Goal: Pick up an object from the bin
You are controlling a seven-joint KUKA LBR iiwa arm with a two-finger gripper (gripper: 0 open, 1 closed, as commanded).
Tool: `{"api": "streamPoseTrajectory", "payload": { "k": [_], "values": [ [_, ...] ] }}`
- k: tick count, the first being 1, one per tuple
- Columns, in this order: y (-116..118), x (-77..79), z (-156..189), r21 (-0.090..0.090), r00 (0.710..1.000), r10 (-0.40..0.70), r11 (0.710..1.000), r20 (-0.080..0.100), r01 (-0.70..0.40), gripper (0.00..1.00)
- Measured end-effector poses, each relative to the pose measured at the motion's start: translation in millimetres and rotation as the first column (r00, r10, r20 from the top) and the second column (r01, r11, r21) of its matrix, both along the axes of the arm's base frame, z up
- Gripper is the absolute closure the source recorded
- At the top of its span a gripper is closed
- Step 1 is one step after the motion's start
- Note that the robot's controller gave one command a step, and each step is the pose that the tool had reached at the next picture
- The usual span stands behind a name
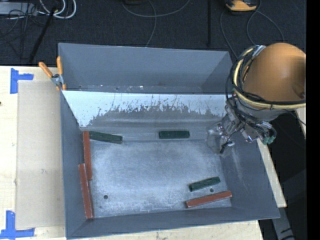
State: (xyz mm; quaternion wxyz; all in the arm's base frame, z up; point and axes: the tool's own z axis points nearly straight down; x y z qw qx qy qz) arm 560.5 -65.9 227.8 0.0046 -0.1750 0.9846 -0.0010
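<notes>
Hand: the hand [222, 143] hangs low inside the bin [150, 69], at its right side, above the far right corner of the floor and near the right sloping wall.
Hand state: I cannot tell if it is wide or narrow; from this angle it looks like one small cluster of grey metal.
Wrist: directly to the right of the hand and higher is the round orange cover [280, 74] of the arm. A bundle of cables [239, 86] loops around the left edge of this cover.
Below the hand: bare, scratched grey floor of the bin.
Nearest thing to the left: the far green bar [174, 134], dark and flat. It lies along the far edge of the floor, near the hand but apart from it.
Nearest things toward the near side: the near green bar [204, 184], a little tilted. Just beside it, closer to the near wall, is the near brown bar [208, 199]. Both are apart from the hand.
Further left: the left green bar [105, 137] lies at the far left corner of the floor.
Left wall: the long brown bar [87, 154] lies along the foot of the left wall. The second brown bar [85, 191] lies on the near side of it, with their ends overlapping. Both are well apart from the hand.
</notes>
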Motion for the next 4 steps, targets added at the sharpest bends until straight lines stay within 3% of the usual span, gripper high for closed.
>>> {"api": "streamPoseTrajectory", "payload": {
  "k": [1,2,3,4],
  "values": [
    [-10,-85.7,-93,0.004,0.972,0.235,0.972,-0.017,-0.235,1.0],
    [16,-75.9,-151,0.001,0.964,0.267,0.964,-0.01,-0.267,1.0],
    [16,-75.4,-149,0.001,0.964,0.266,0.964,-0.005,-0.266,0.0],
    [23,-27.2,-158,0.001,0.968,0.249,0.968,-0.006,-0.249,0.0]
  ]
}}
